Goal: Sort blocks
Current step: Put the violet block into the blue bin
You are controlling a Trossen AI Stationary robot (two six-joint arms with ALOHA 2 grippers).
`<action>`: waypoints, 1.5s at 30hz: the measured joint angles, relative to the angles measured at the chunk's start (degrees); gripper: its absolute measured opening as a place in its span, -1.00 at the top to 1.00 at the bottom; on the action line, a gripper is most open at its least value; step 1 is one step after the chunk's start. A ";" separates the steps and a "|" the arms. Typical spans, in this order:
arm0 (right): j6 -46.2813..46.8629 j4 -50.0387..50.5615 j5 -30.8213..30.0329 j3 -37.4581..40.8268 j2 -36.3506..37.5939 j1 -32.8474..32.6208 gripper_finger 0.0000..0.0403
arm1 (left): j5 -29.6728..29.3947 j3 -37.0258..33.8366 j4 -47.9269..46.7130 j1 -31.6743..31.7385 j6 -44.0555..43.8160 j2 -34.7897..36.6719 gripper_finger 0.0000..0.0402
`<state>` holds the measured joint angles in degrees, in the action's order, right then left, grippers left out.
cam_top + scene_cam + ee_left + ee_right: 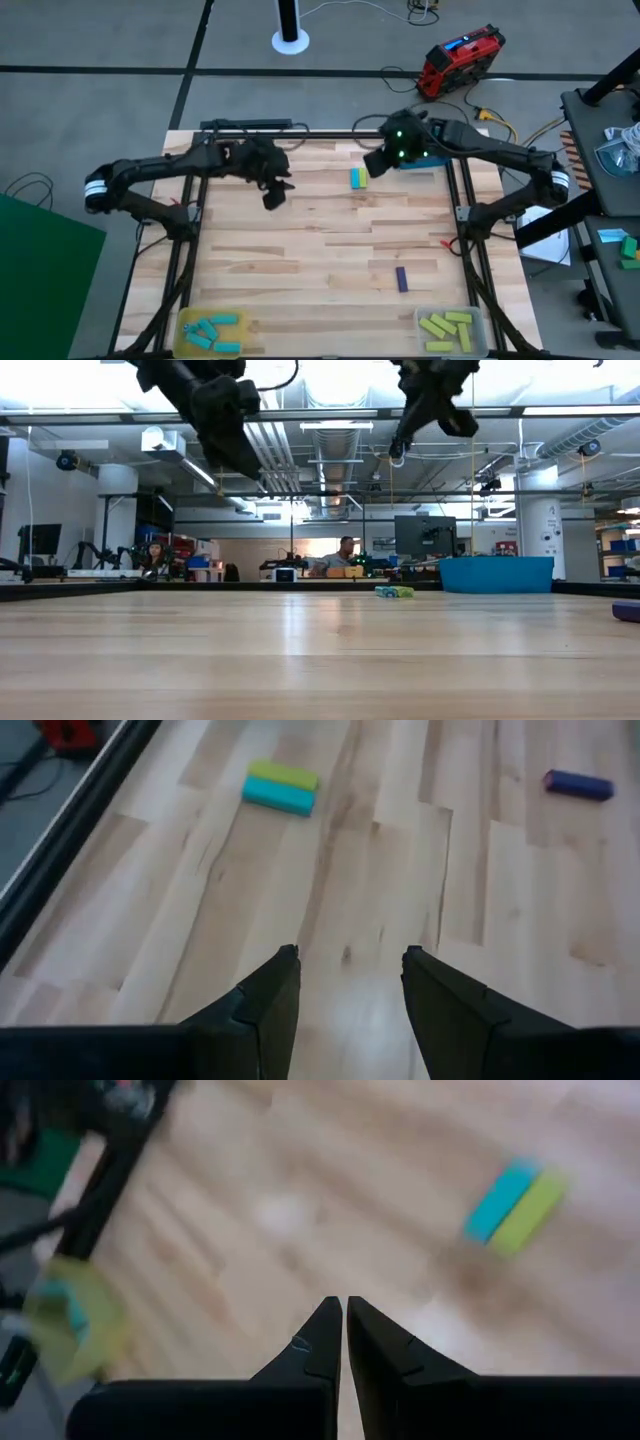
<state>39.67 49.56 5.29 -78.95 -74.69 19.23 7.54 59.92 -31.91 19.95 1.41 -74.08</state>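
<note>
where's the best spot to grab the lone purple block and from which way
Grip the purple block across its two long sides, near the middle, coming straight down from above. It lies flat and alone on the bare table, with nothing touching it, so both long edges look free. It sits nearer the right arm's side; the right tool is shut now and would likely need opening first.

No text, label, brand, number or sign can be read in any of the views. The screens and boxes in the room behind the table are too far and too small to show any letters.
</note>
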 joint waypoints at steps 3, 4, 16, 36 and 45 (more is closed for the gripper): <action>5.85 2.99 2.43 -0.31 -0.43 -4.53 0.94 | 3.51 0.11 0.64 3.62 1.68 -0.20 0.23; 8.46 4.69 3.19 -0.28 -0.44 -6.08 0.94 | 3.55 0.32 1.03 4.46 2.26 -0.34 0.23; 34.46 22.53 7.32 0.69 0.02 -26.30 0.94 | 3.50 6.21 3.45 6.87 8.22 -0.70 0.23; 54.86 -5.37 6.24 28.62 -1.69 -44.25 0.94 | -1.08 7.97 4.07 7.71 9.31 -0.76 0.23; 55.42 -7.06 4.57 30.21 -5.09 -44.48 0.93 | -1.09 7.80 4.07 7.71 9.29 -0.76 0.23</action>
<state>95.10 42.50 9.85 -48.74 -79.78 -25.26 6.44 67.72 -27.83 27.66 10.70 -74.85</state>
